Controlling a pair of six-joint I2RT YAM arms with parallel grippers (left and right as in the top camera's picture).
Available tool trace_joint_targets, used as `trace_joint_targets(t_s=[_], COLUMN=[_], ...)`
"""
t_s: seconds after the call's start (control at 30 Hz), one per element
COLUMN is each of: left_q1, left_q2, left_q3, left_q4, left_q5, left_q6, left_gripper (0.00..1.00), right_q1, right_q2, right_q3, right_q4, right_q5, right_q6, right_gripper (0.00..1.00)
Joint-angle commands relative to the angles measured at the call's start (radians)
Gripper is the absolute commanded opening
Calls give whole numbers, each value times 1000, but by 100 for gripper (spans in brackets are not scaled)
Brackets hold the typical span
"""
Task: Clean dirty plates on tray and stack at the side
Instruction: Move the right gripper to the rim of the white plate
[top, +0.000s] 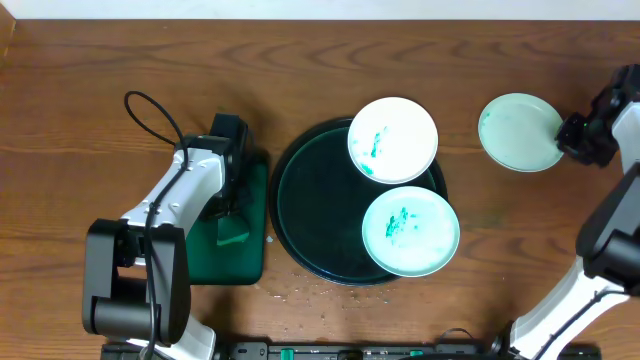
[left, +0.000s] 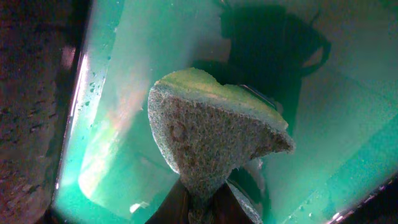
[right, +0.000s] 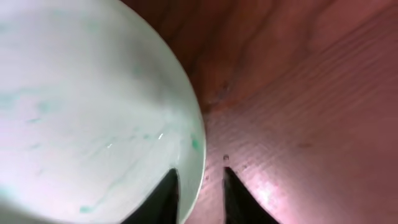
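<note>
my right pincer (right: 199, 171) stands with its jaws a little apart, straddling the rim of the plate (top: 518, 131) that lies flat on the table (top: 80, 60) at about 2 o'clock from the round tray (top: 300, 200), well apart from it. one finger sits on the plate's side of the rim and the other on the wood side, with a gap showing, so i judge this is the letting-go, not a grip. to do it well i should open wider first, then back out toward 3 o'clock along the line of my fingers and only then rise, so neither finger hooks the rim and drags or tips the plate. it is the base of the stack, so it should lie flat where it is. faint teal streaks show on its face, a thing to check. two smeared plates wait on the round tray, one at 1 o'clock (top: 393, 140) overhanging the rim, one at 4 o'clock (top: 410, 232). my left pincer (left: 202, 208) is clamped on the sponge (left: 211, 137) over the small tray (top: 235, 262) at 9 o'clock, best kept there until i bring a plate.
</note>
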Motion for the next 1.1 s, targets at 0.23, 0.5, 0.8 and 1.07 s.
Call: trace_joint_targets(t_s=[0.23, 0.5, 0.8, 1.07], left_q1=[5, 4, 4, 5], left_q2=[3, 3, 3, 3], left_q3=[-11, -11, -11, -11], left_q4=[-5, -1, -1, 3], left_q5=[-6, -6, -6, -6], left_q6=[-2, -2, -2, -2], left_gripper=[7, 8, 7, 8], right_q1=[110, 203, 285, 435], right_q2=[-451, -410, -121, -43], right_q3=[60, 39, 26, 26], right_q4=[-22, -88, -146, -86], right_q5=[-82, -212, -438, -431], right_q6=[-157, -192, -370, -419], right_gripper=[99, 99, 80, 83])
